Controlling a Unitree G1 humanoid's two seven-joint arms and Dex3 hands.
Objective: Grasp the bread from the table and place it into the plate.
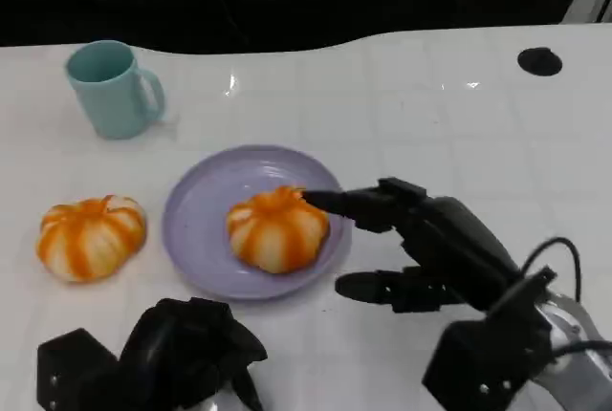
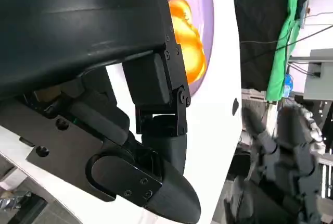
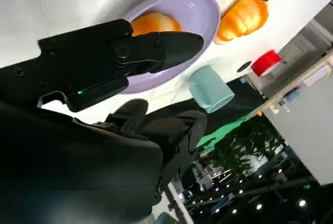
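One orange-and-white striped bread (image 1: 277, 229) lies on the lilac plate (image 1: 191, 229). A second, similar bread (image 1: 91, 237) sits on the white table to the plate's left. My right hand (image 1: 430, 248) is beside the plate's right rim with its fingers spread and nothing in it; one fingertip (image 1: 330, 203) reaches the top of the bread on the plate. In the right wrist view that bread (image 3: 153, 23) and the plate (image 3: 200, 8) show beyond the fingers (image 3: 130, 52). My left hand (image 1: 182, 354) rests near the table's front edge, fingers curled in, holding nothing.
A light blue mug (image 1: 113, 88) stands at the back left. A small black round spot (image 1: 540, 60) marks the far right of the table. The table's dark back edge runs along the top.
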